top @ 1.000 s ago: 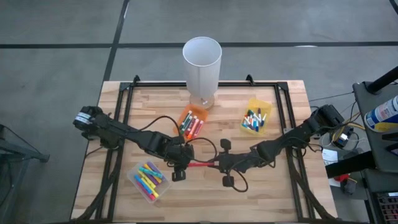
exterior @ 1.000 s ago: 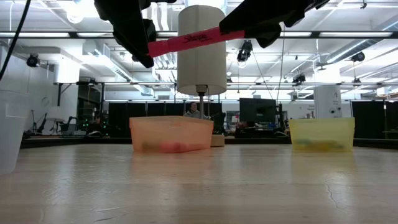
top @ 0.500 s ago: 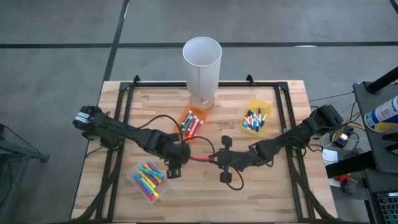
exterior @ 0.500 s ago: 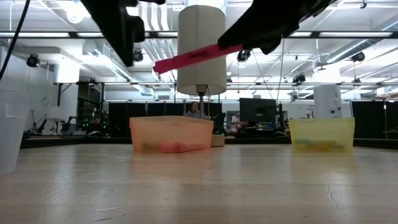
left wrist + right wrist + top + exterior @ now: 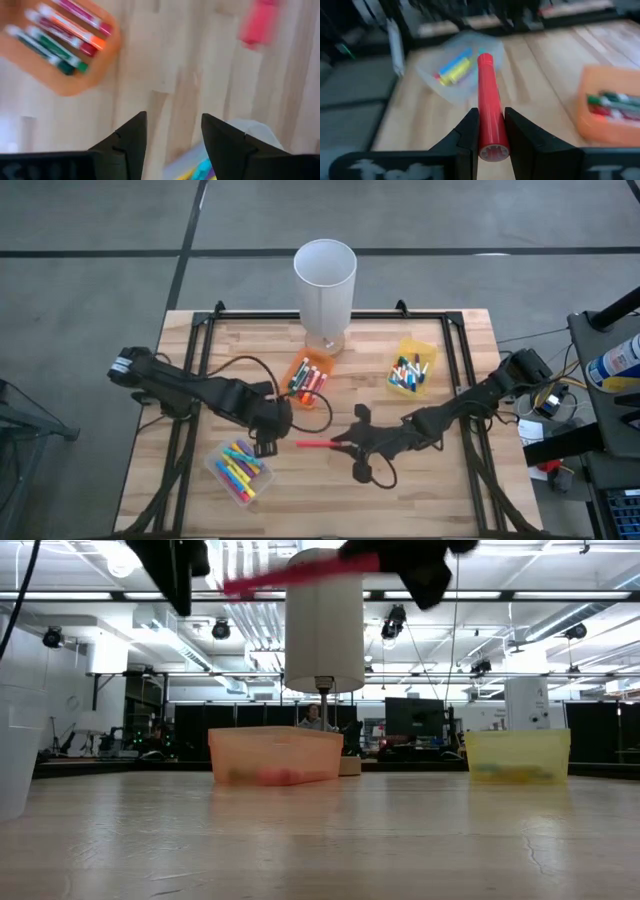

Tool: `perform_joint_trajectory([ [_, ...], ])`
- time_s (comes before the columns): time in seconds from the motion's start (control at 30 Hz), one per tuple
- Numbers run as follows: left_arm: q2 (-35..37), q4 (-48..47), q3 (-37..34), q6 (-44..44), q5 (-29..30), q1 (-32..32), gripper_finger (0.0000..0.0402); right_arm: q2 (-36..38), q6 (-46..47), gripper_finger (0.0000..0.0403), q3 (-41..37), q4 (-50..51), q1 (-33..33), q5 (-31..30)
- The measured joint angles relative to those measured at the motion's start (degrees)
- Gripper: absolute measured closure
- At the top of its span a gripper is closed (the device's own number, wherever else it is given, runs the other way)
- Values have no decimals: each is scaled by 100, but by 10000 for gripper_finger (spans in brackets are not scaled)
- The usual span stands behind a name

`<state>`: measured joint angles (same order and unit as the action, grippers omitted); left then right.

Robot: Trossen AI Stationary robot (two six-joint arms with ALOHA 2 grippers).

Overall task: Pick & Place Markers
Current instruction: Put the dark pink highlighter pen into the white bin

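right tool (image 5: 352,446) clamped on one end of red marker (image 5: 316,445) mid-frame, left tool (image 5: 262,436) part open and empty; could tip or slip loose over desk (image 5: 450,490).

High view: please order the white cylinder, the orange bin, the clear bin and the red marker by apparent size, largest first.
1. white cylinder, though it stands nearest the camera
2. clear bin
3. orange bin
4. red marker
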<state>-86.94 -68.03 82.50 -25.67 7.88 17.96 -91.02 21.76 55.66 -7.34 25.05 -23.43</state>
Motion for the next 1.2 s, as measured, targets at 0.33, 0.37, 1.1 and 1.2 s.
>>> perform_joint_trajectory([
  [0.33, 1224, 106, -2, 4, 1657, -11, 220, -899, 80, 338, 675, -1160, 44, 189],
  [0.37, 1343, 121, -2, 9, 1694, -11, 220, -1061, 81, 338, 842, -1176, 44, 183],
  [1.1, 2597, 697, -17, 172, 1908, 0, 220, -3614, 405, 337, 3563, -1128, -538, 286],
  [1.2, 2567, 694, -28, 222, 1908, 0, 220, -3835, 460, 322, 3816, -1123, -608, 342],
])
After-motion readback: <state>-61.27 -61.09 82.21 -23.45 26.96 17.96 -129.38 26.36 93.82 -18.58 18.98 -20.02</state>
